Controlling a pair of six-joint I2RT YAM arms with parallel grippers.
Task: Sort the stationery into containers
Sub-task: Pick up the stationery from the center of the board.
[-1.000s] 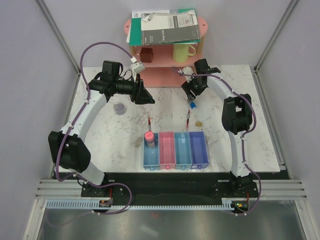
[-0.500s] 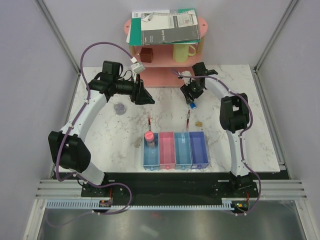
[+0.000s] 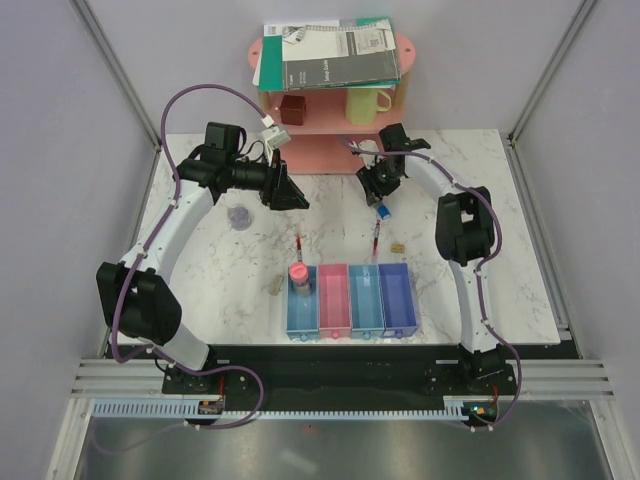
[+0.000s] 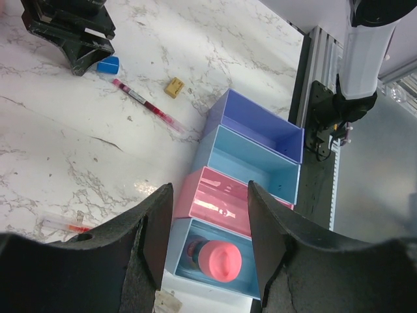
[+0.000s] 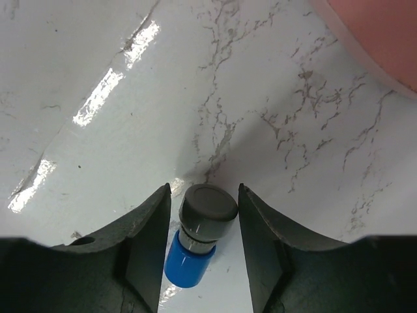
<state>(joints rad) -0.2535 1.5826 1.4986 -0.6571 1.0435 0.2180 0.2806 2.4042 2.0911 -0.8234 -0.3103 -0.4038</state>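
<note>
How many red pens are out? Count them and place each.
2. One red pen lies just beyond the far end of the light blue tray; the other lies just beyond the blue tray. Others could lie hidden.

- No word, number or brand can be read in any of the views.
- The top notebook [image 3: 330,55] on the pink rack [image 3: 330,127] carries white lettering and a pale printed panel on its dark cover, all too small to make out.
- One red pen [image 4: 146,104] on the surface shows dark marks along its barrel in the left wrist view, too blurred to read.
</note>
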